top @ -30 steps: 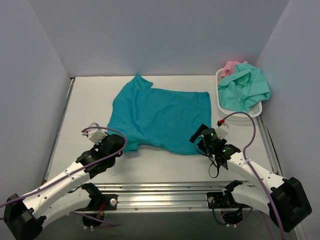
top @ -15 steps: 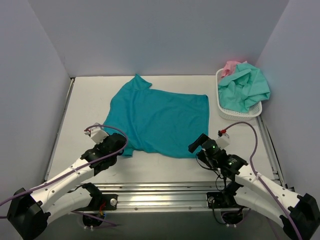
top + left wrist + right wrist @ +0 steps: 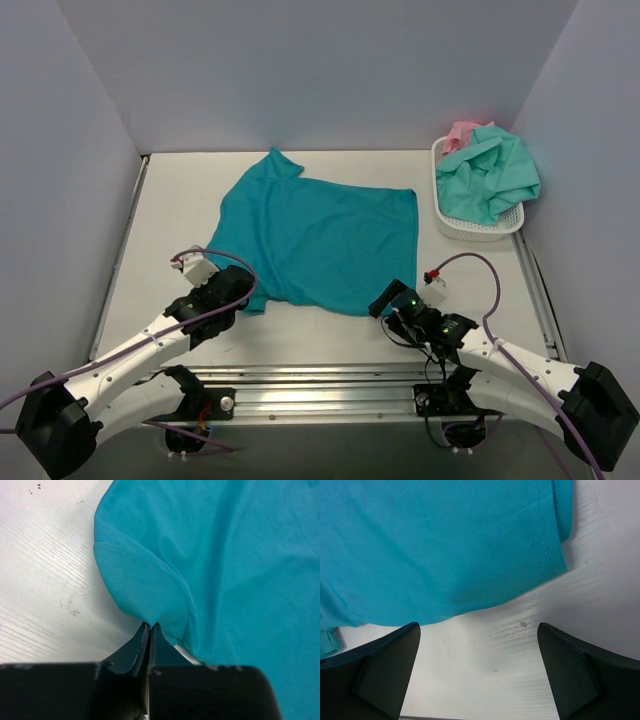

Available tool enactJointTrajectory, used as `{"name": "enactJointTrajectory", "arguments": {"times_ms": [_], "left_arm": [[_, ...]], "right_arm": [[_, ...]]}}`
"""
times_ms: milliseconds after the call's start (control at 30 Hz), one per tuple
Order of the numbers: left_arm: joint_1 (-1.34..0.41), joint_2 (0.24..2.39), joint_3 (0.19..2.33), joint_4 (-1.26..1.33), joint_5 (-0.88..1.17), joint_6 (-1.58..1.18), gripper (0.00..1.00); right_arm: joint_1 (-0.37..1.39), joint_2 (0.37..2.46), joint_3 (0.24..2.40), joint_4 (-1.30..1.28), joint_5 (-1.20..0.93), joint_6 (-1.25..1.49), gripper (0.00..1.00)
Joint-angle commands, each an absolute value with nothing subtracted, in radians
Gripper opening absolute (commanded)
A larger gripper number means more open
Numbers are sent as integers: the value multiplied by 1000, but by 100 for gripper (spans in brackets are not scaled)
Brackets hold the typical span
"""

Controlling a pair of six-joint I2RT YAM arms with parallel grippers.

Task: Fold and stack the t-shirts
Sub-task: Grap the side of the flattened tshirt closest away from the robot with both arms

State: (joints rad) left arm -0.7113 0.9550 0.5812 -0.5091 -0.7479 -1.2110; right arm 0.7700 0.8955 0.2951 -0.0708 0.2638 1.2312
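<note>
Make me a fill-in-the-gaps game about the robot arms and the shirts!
1. The teal t-shirt lies spread out on the ____.
2. The left end effector pinches its edge, while the right end effector is ____.
3. The mint-green t-shirt sits in the white ____.

Missing words: table; open; basket.

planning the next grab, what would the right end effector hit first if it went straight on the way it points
Probably the near hem of the teal t-shirt, unless it touches the bare table first; depth is unclear.
</note>
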Motion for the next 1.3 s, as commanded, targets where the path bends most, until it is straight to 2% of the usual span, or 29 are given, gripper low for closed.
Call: {"name": "enactJointTrajectory", "arguments": {"times_ms": [0, 433, 633, 767, 800, 1000, 1033, 1100, 1133, 1200, 1267], "left_arm": [[-704, 963, 598, -480, -762, -1238, 2], [-704, 954, 597, -495, -773, -1243, 2], [-704, 959, 594, -491, -772, -1246, 2], [-704, 957, 589, -494, -773, -1249, 2], [-704, 954, 591, -495, -773, -1250, 2], [-704, 945, 584, -495, -775, -1250, 2], [-704, 945, 584, -495, -775, -1250, 2], [-704, 948, 581, -492, -773, -1252, 2], [-704, 948, 581, -492, -773, -1253, 2], [-704, 953, 581, -486, -772, -1252, 2], [-704, 959, 580, -483, -772, -1253, 2]], "right_arm": [[750, 923, 273, -66, 267, 1241, 100], [561, 940, 264, -15, 275, 1117, 99], [558, 980, 249, 57, 262, 1127, 95], [558, 999, 232, 103, 244, 1137, 88], [558, 1000, 230, 109, 242, 1138, 85], [558, 974, 235, 80, 250, 1137, 56], [560, 962, 236, 71, 252, 1138, 47], [560, 922, 242, 35, 262, 1140, 38], [561, 907, 244, 20, 268, 1141, 29], [561, 861, 255, -41, 282, 1146, 19], [564, 813, 262, -93, 294, 1149, 14]]}}
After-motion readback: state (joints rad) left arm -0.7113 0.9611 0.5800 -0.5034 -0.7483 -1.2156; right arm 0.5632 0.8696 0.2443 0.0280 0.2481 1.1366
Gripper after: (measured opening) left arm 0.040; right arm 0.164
